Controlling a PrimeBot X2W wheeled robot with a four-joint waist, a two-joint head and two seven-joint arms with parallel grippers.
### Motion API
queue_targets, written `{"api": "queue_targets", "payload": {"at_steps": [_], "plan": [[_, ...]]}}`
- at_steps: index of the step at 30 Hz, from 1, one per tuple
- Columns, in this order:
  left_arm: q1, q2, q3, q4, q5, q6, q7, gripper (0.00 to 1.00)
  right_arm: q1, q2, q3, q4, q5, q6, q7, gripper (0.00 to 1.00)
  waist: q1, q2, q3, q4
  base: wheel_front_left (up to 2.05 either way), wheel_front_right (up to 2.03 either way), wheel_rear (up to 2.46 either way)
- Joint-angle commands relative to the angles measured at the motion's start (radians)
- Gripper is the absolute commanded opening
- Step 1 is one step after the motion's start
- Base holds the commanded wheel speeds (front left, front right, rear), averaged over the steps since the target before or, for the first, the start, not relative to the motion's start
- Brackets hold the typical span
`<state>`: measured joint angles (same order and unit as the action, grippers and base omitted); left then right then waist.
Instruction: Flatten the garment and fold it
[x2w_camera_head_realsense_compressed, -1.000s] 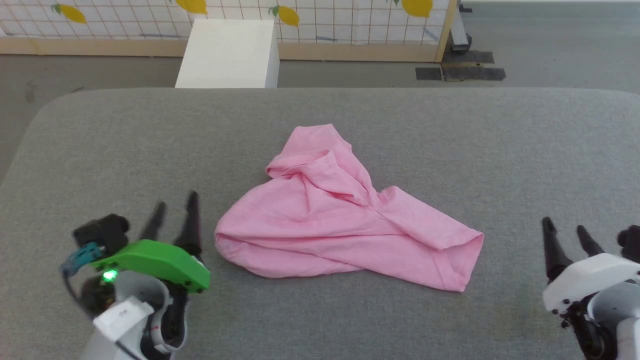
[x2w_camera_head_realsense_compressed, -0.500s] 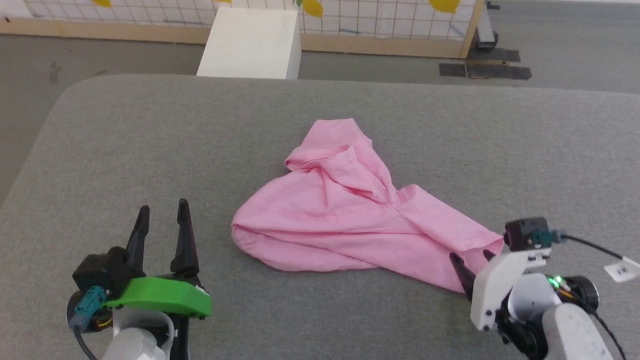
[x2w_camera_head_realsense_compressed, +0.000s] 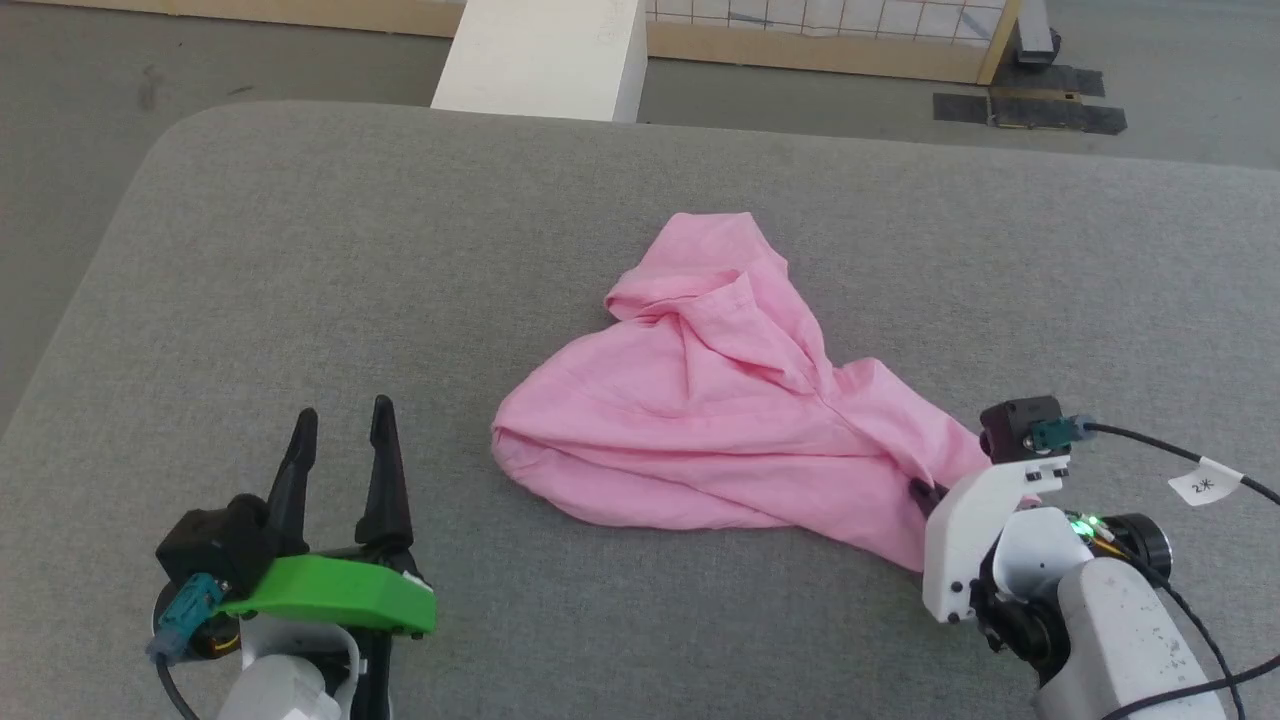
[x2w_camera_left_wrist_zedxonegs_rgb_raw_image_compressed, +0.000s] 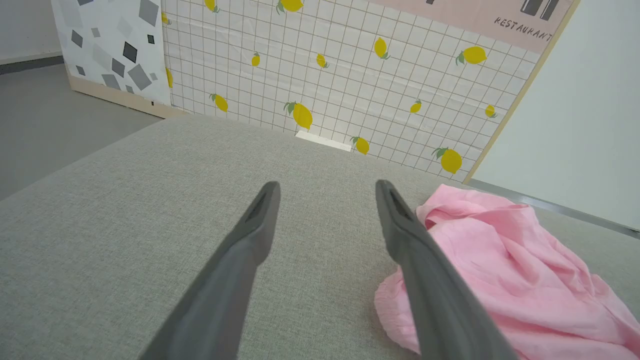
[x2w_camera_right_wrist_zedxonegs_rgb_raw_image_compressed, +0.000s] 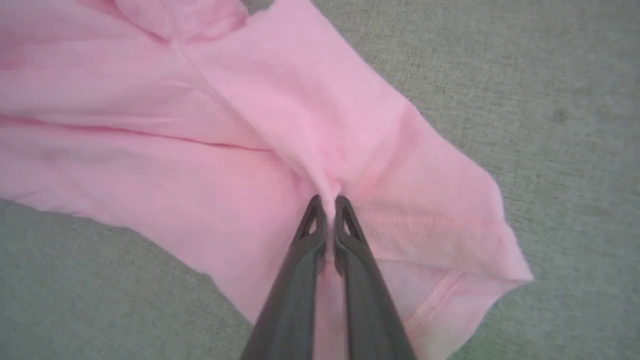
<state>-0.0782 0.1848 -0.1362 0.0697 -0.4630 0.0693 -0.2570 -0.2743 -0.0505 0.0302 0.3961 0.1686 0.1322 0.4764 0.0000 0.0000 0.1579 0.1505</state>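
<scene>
a grey cloth-covered counter (x2w_camera_head_realsense_compressed: 300, 250) with rounded corners spans the head view. the garment (x2w_camera_head_realsense_compressed: 700, 440), light pink and crumpled, lies near its middle in a rough heap. one lobe is bunched toward the far side and a hemmed end reaches toward the robot's right. beyond the counter's far edge a white block (x2w_camera_head_realsense_compressed: 545, 50) stands on the floor. the left gripper (x2w_camera_head_realsense_compressed: 342, 412) is near the garment's left side, released, its fingers spread and apart from the cloth. the right gripper (x2w_camera_right_wrist_zedxonegs_rgb_raw_image_compressed: 328, 201) is clenched on a pinched ridge of the garment just inside the stitched hem at that right end, with cloth squeezed between its fingers.
</scene>
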Motion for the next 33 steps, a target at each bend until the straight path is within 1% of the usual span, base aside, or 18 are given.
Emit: {"api": "queue_targets", "payload": {"at_steps": [1,5,9,11,13,15,17,18,19,21,24,26,30,33], "plan": [[-0.011,-0.007,0.005,0.002,0.011,-0.009,-0.005,1.00,-0.024,0.000,-0.005,-0.001,-0.011,-0.002,-0.002,0.00,0.0000,0.0000,0.002,0.004,0.00,0.00,0.00],[-0.022,-0.020,0.009,-0.004,0.020,-0.021,-0.005,1.00,-0.074,0.000,-0.055,-0.026,-0.027,-0.002,0.000,0.00,0.0000,0.0000,0.017,0.017,0.00,0.00,0.00],[-0.042,-0.032,0.011,-0.015,0.029,-0.037,-0.005,1.00,-0.180,-0.018,-0.095,-0.041,-0.076,-0.002,0.040,0.00,0.0000,0.0000,0.049,0.031,0.00,0.00,0.00],[-0.057,-0.036,0.009,-0.016,0.033,-0.048,-0.005,1.00,-0.248,-0.035,-0.112,-0.023,-0.101,-0.002,0.062,0.00,0.0000,0.0000,0.071,0.040,0.00,0.00,0.00],[-0.074,-0.042,0.003,-0.010,0.038,-0.059,-0.005,1.00,-0.318,-0.048,-0.155,0.008,-0.136,-0.002,0.066,0.00,0.0000,0.0000,0.091,0.053,0.00,0.00,0.00],[-0.096,-0.048,-0.007,0.005,0.040,-0.071,-0.005,1.00,-0.385,-0.050,-0.225,0.047,-0.183,-0.002,0.030,0.00,0.0000,0.0000,0.109,0.069,0.00,0.00,0.00],[-0.108,-0.054,-0.017,0.021,0.040,-0.082,-0.005,1.00,-0.409,-0.046,-0.275,0.088,-0.234,-0.002,-0.003,0.00,0.0000,0.0000,0.113,0.081,0.00,0.00,0.00],[-0.113,-0.056,-0.021,0.031,0.039,-0.088,-0.005,1.00,-0.414,-0.042,-0.297,0.119,-0.264,-0.002,-0.009,0.22,0.0000,0.0000,0.113,0.085,0.00,0.00,0.00],[-0.116,-0.058,-0.025,0.041,0.040,-0.093,-0.005,1.00,-0.417,-0.036,-0.316,0.149,-0.284,-0.002,-0.004,1.00,0.0000,0.0000,0.110,0.087,0.00,0.00,0.00],[-0.116,-0.058,-0.029,0.058,0.038,-0.099,-0.005,1.00,-0.425,-0.024,-0.339,0.184,-0.291,-0.002,-0.016,1.00,0.0000,0.0000,0.100,0.084,0.00,0.00,0.00],[-0.108,-0.053,-0.033,0.075,0.037,-0.106,-0.003,1.00,-0.432,-0.013,-0.356,0.191,-0.277,-0.002,-0.092,1.00,0.0000,0.0000,0.077,0.072,0.00,0.00,0.00],[-0.103,-0.052,-0.039,0.085,0.035,-0.108,0.003,1.00,-0.420,-0.009,-0.364,0.173,-0.254,-0.002,-0.149,1.00,0.0000,0.0000,0.056,0.063,0.00,0.00,0.00],[-0.092,-0.049,-0.057,0.093,0.030,-0.117,0.026,1.00,-0.339,-0.004,-0.363,0.095,-0.193,-0.002,-0.237,1.00,0.0000,0.0000,0.011,0.039,0.00,0.00,0.00],[-0.077,-0.050,-0.076,0.086,0.020,-0.128,0.049,1.00,-0.228,-0.001,-0.362,0.001,-0.131,-0.002,-0.288,1.00,0.0000,0.0000,-0.020,0.011,0.00,0.00,0.00]]}}
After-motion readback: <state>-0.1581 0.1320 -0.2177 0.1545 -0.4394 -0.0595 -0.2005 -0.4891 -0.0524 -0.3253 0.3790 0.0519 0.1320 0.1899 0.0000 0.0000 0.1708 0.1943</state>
